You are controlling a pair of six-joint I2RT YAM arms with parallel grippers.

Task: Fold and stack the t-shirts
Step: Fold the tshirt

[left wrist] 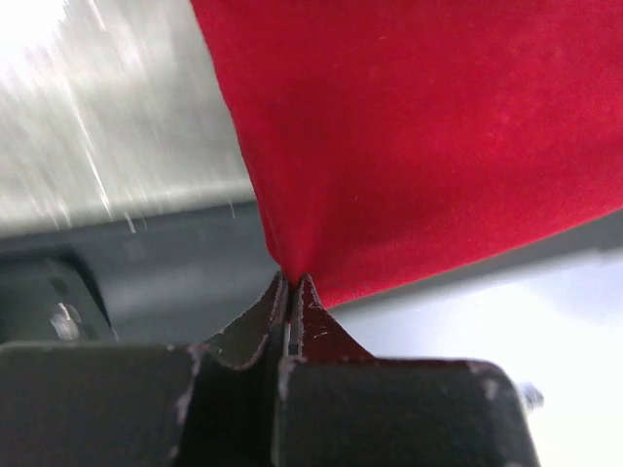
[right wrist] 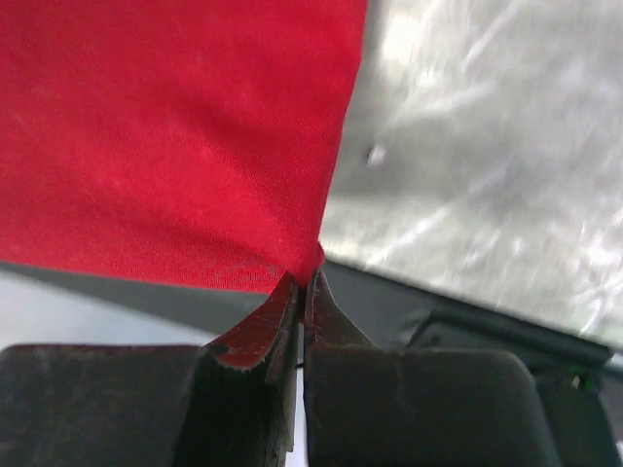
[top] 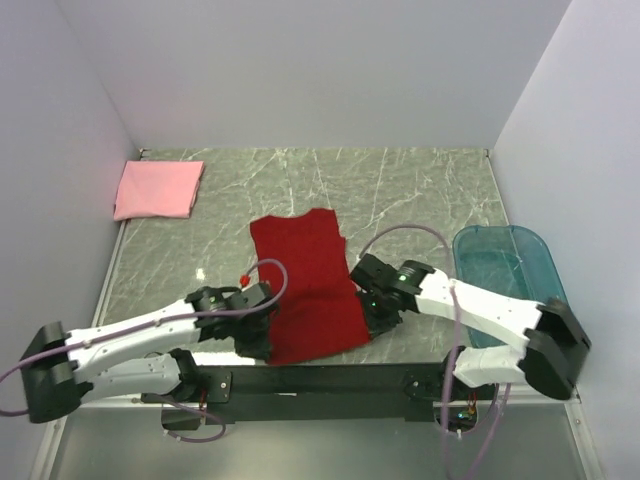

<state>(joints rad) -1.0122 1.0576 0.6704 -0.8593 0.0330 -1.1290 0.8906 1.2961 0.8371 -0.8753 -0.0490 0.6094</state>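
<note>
While both tools gripped the near edge, I logged the following.

1. Deep red t-shirt (top: 305,285): lay as a compact rectangle in the middle of the surface (top: 430,190), with its near edge at the front lip.
2. Left tool (left wrist: 290,290): pressed together, pinching the near left corner of the red cloth.
3. Right tool (right wrist: 303,284): likewise pressed together, on the near right corner.
4. Light pink t-shirt (top: 158,189): folded square in the far left corner, well apart from the red one.
5. Teal bin (top: 505,270): on the right side, just beside the right arm (top: 480,310).

Risks, as I judged them:
- Each pinch caught only the very tip of a corner. A quick lift could pull the cloth free on one side and leave the fold skewed.
- Uneven travel between the two arms would twist the near edge.
- Nothing weighted the far edge, so dragging rather than lifting might slide the whole shirt instead of folding it.
- The right arm sat close enough to the bin that a wide swing could nudge it.
</note>
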